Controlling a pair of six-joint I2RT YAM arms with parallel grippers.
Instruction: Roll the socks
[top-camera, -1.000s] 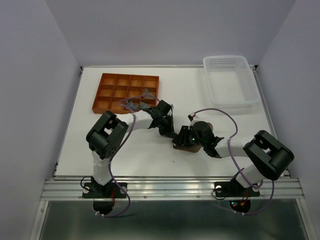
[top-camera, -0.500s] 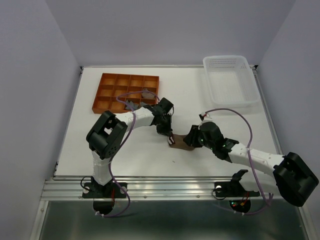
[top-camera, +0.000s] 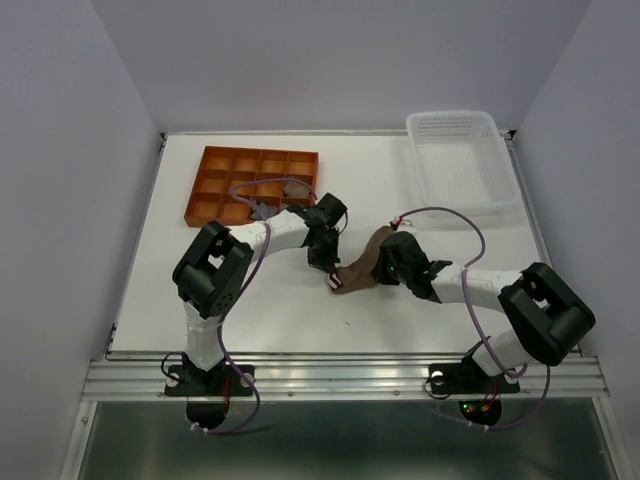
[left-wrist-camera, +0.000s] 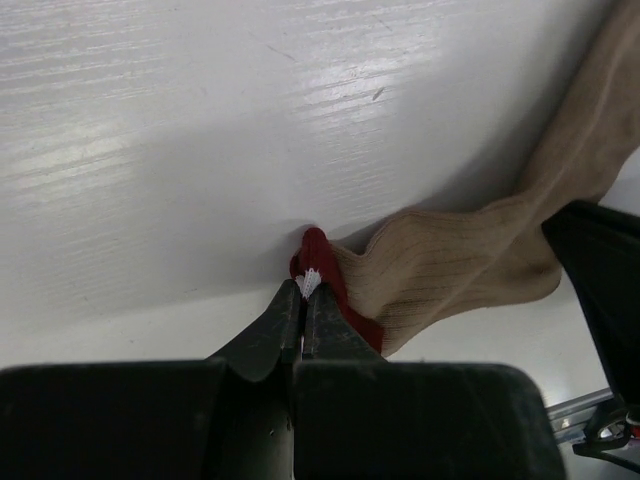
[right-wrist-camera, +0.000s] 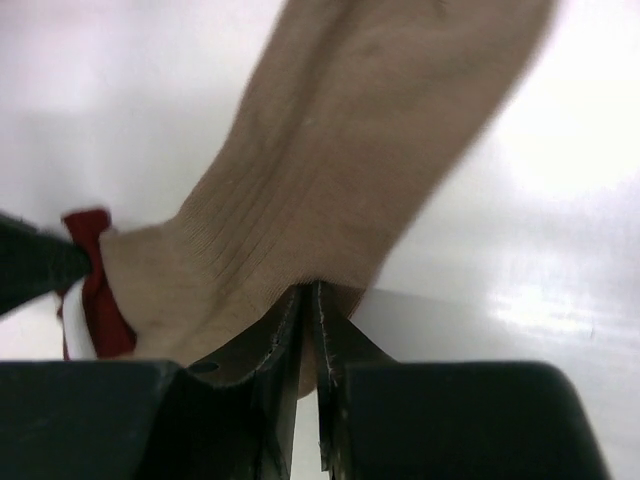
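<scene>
The tan-brown sock (top-camera: 358, 272) lies near the middle of the table (top-camera: 250, 315), a little toward its near edge, pulled out between the two grippers. Its long axis runs on a diagonal, from the near-left end up to the far-right end. The red-and-white cuff (left-wrist-camera: 318, 262) is the near-left end and points toward the left arm. The plain tan part stretches away toward the right arm and the far-right corner.

The left gripper (left-wrist-camera: 302, 290) has its jaws pressed together on the very edge of the cuff, pinching a small tuft of it just above the table top. The right gripper (right-wrist-camera: 312, 295) has its jaws drawn in on a fold of the ribbed tan fabric, with the cloth bulging out above the fingertips.

An orange compartment tray (top-camera: 260, 151) sits toward the far-left corner of the table. A grey sock (top-camera: 294, 186) rests in a compartment along the tray's right side, in the middle row. A second grey sock (top-camera: 258, 209) lies at the tray's near edge, partly behind the left arm's purple cable (top-camera: 240, 190). A white plastic basket (top-camera: 455, 160) stands in the far-right corner of the table.
</scene>
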